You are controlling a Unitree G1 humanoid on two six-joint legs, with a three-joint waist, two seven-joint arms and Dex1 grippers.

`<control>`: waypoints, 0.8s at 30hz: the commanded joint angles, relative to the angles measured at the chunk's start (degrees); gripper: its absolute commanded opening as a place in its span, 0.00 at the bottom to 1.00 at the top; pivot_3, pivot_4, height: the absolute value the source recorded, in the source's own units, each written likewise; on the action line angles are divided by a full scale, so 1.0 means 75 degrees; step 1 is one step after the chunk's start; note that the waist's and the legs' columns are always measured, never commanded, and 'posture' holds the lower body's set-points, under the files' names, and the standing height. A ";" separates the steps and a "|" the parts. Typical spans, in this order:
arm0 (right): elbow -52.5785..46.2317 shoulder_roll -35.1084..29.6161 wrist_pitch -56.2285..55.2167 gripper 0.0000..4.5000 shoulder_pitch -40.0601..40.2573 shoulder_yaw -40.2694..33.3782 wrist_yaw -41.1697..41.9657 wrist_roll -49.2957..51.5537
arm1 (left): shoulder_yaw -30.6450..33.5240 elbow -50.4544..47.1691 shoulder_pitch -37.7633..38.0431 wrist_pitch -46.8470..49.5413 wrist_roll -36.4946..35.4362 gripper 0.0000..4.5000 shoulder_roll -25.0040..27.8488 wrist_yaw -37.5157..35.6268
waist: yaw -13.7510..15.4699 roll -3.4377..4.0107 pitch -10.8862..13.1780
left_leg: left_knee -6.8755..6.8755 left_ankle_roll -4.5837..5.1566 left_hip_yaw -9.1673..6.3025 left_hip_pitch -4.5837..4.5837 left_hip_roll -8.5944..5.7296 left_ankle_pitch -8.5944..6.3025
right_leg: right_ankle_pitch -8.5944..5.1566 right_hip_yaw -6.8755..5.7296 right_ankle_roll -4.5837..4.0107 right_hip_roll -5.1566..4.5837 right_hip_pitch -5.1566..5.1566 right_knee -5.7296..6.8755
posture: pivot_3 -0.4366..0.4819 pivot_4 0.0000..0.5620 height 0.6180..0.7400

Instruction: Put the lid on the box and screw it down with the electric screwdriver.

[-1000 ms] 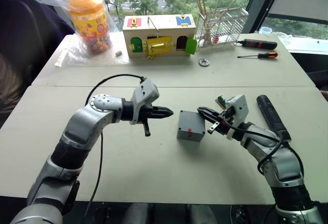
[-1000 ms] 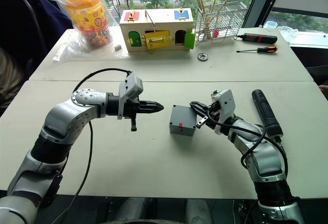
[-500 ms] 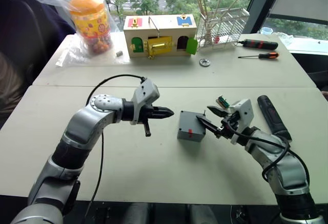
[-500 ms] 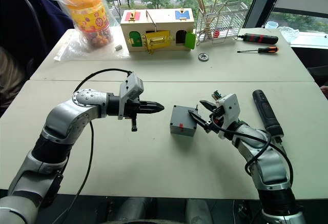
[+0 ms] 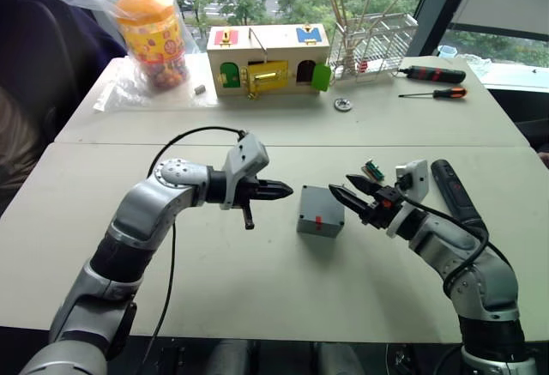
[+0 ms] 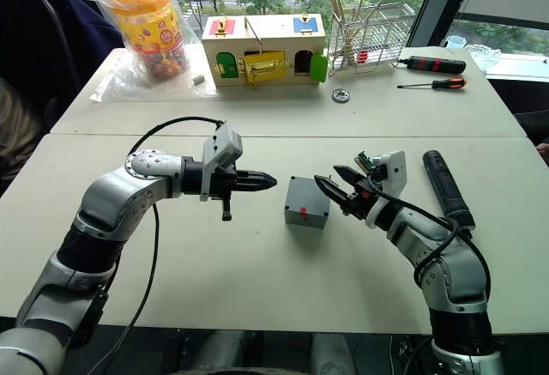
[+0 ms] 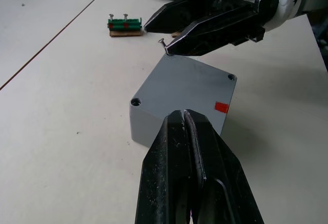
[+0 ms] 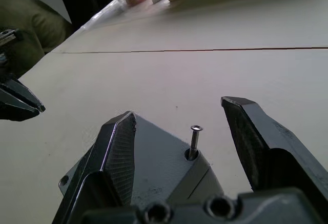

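Right wrist view shows you the right gripper point(image 8: 179, 131) spread wide beside the box point(image 8: 164, 172), a screw point(image 8: 195, 141) standing upright in its corner hole. Your left gripper point(image 6: 268, 182) is pinched closed, empty, near the box's other side; the electric screwdriver point(image 6: 445, 188) lies well right.

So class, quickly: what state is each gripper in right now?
Left gripper: shut, holding nothing.
Right gripper: open, straddling the screw standing in the box.

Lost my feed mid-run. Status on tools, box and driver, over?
Left tool shut, empty, beside the box. Right tool open at its far corner, screw standing there. Electric screwdriver lying untouched. Nothing in the way.
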 commanded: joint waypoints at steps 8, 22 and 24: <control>0.0285 0.0013 0.0403 0.58 -0.0287 -0.0219 -0.0038 0.0406 | 0.0101 -0.0151 -0.0154 -0.0072 -0.0017 0.00 0.0031 0.0042 | -0.0004 0.0000 0.0000 | 0.0000 0.0000 0.0000 0.0000 0.0000 0.0000 | 0.0000 0.0000 0.0000 0.0000 0.0000 0.0001 | 0.48 0.27 1.00; -0.0025 -0.0042 0.0416 0.01 -0.0169 -0.0297 -0.0111 0.0574 | 0.0076 -0.0162 -0.0140 -0.0079 -0.0037 0.00 0.0029 0.0082 | -0.0003 0.0000 0.0000 | 0.0000 0.0000 0.0000 0.0000 0.0000 0.0000 | 0.0000 0.0000 0.0000 -0.0001 -0.0001 0.0002 | 0.48 0.27 1.00; -0.0160 -0.0056 0.0202 0.01 -0.0158 -0.0319 -0.0114 0.0474 | 0.0078 -0.0150 -0.0136 -0.0081 -0.0035 0.00 0.0025 0.0086 | -0.0005 0.0000 0.0000 | 0.0000 0.0000 0.0000 0.0000 0.0000 0.0000 | 0.0000 0.0000 0.0000 -0.0001 -0.0001 0.0002 | 0.48 0.27 1.00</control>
